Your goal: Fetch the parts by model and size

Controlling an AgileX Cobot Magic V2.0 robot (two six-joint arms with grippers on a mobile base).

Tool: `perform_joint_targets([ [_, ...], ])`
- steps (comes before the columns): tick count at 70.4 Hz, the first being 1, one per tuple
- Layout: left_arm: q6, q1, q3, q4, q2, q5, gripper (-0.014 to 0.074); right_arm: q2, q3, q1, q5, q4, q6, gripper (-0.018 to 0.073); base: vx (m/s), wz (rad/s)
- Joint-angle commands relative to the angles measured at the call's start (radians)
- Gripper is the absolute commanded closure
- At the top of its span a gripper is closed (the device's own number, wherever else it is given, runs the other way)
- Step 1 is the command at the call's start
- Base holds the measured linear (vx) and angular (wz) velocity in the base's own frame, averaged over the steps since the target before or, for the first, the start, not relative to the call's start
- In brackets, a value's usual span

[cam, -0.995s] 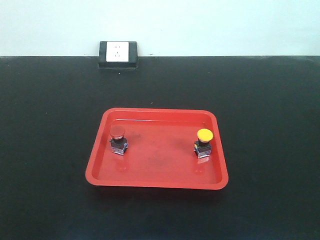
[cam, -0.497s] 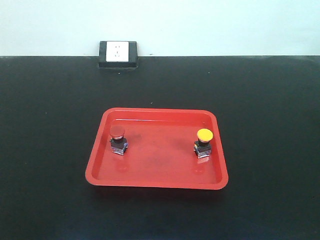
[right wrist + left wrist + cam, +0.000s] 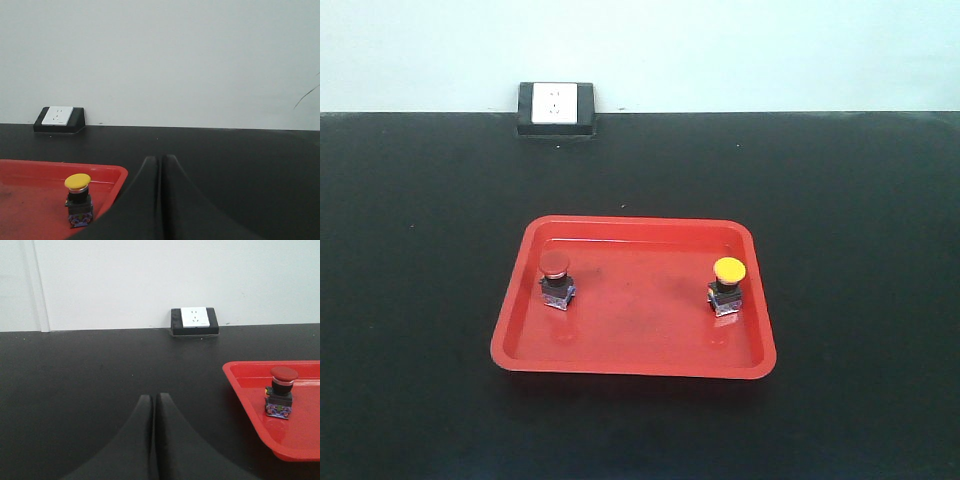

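Tray (image 3: 633, 350): glossy red, with faint dark smudges on its floor. Left push-button switch (image 3: 556, 279): dark red cap, black body, bluish-grey base with small speckled markings. Right push-button switch (image 3: 727, 285): yellow cap, black body, bluish-grey base. Table (image 3: 420, 300): plain matte black. Wall (image 3: 770, 50): pale, whitish, unpatterned. Socket box (image 3: 556, 109), upper left of the front view: black housing, white faceplate. Left gripper (image 3: 153, 400) and right gripper (image 3: 160, 161): black fingers.
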Motion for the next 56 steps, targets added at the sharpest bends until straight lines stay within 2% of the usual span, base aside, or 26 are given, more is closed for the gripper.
perform_joint_targets([
  [1,-0.006,0.002,-0.012,-0.006,-0.012,-0.076,0.0603,-0.008,0.006,-0.005,-0.059,0.001,-0.005,0.0569,0.0,0.0],
  [19,-0.006,0.002,-0.012,-0.006,-0.012,-0.076,0.0602,-0.008,0.006,-0.005,-0.044,-0.036,-0.006,0.0569,0.0,0.0],
  [56,-0.006,0.002,-0.012,-0.006,-0.012,-0.076,0.0602,-0.008,0.006,-0.005,-0.023,-0.027,-0.006,0.0569,0.0,0.0],
])
